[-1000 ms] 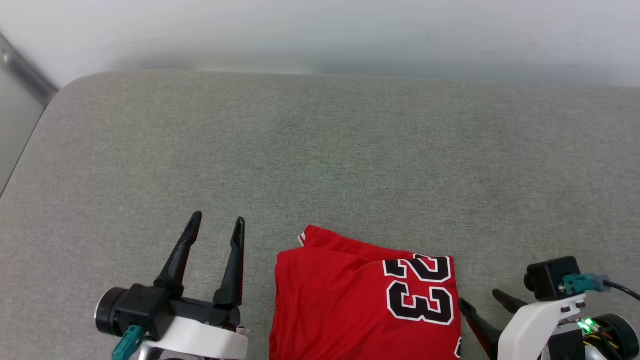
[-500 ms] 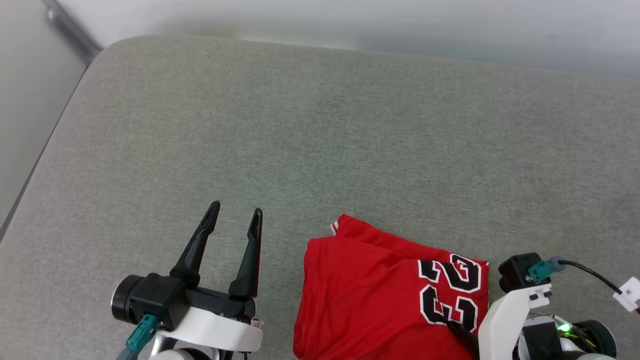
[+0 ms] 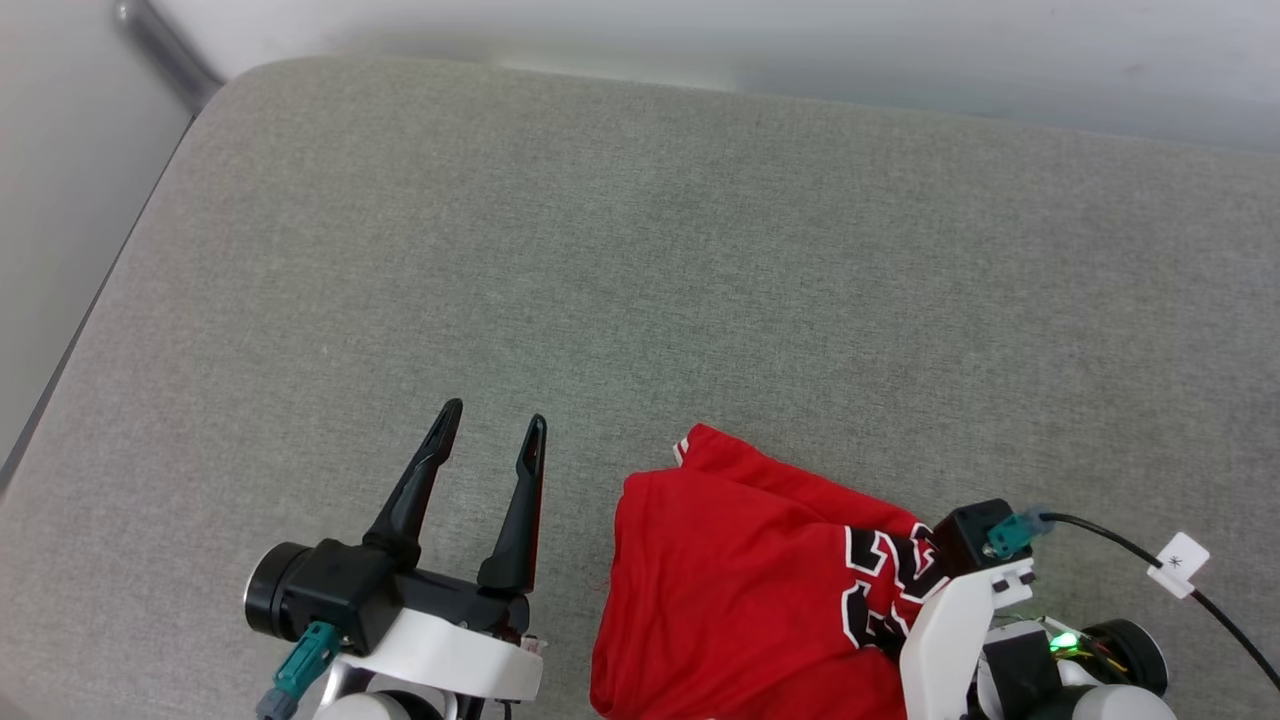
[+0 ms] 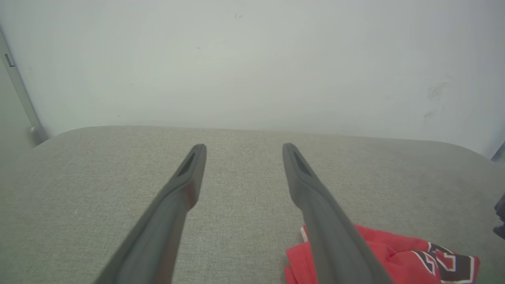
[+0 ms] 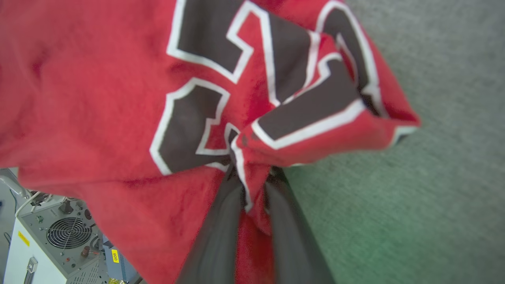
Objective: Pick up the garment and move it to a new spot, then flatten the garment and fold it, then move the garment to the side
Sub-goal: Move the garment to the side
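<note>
The garment [image 3: 740, 580] is a red jersey with a black, white-outlined number, lying folded at the near edge of the grey cushioned surface [image 3: 640, 260]. It also appears in the left wrist view [image 4: 394, 248], low on the right. My right gripper [image 5: 252, 177] is shut on a bunched fold of the garment [image 5: 98, 98] beside the number, at its right edge. In the head view its white wrist [image 3: 950, 620] covers the fingers. My left gripper [image 3: 495, 413] stands open to the left of the garment, apart from it, nothing between its fingers [image 4: 185, 185].
A pale wall [image 3: 700, 40] runs behind the cushion. The cushion's left edge [image 3: 110, 270] meets a pale grey wall panel. A black cable with a white tag [image 3: 1175, 565] trails from my right wrist. A white machine with a fan grille [image 5: 51, 236] stands below the near edge.
The head camera has shifted. My right gripper moved left onto the garment's right edge and shut on it, bunching the numbered part. The left gripper stays open.
</note>
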Controlling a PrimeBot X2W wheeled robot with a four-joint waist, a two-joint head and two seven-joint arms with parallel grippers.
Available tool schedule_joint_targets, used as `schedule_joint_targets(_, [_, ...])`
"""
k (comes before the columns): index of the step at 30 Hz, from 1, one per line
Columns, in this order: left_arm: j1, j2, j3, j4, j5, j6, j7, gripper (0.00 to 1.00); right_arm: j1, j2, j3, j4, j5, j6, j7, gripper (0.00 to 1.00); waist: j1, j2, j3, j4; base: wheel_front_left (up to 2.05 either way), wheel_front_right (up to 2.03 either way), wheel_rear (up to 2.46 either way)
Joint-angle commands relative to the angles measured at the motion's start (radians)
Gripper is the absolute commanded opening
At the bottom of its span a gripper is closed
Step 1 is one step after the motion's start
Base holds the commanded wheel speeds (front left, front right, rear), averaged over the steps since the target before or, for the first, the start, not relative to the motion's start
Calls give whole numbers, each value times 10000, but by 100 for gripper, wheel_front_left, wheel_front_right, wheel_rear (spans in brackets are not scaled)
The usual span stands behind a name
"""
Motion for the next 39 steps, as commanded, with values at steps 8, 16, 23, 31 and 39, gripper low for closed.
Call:
schedule_joint_targets(8, [-17,-59,86,-27,-248,7,-22,100,-555,-1328,761,157,-898,-9,-345,0,1,0,-239,-577,0,0,0])
schedule_joint_targets(16, [-349,-95,-231,-62,194,37,-22,100,-1933,-4180,2163,-1194,-686,12,477,0,1,0,187,-2031,0,0,0])
schedule_joint_targets(23, [-1075,-107,-860,-12,602,40,-22,100,-2816,-6701,2243,-1726,-248,12,582,0,1,0,1259,-3373,0,0,0])
schedule_joint_targets(31, [-2180,-28,-1308,-362,1165,37,-22,100,-3329,-7810,901,-902,-611,9,-815,0,1,0,2758,-4593,0,0,0])
schedule_joint_targets(39, [-3074,608,-1893,-949,1791,17,-18,100,-4026,-8102,-248,1397,-1562,9,-2870,0,1,0,3957,-5070,0,0,0])
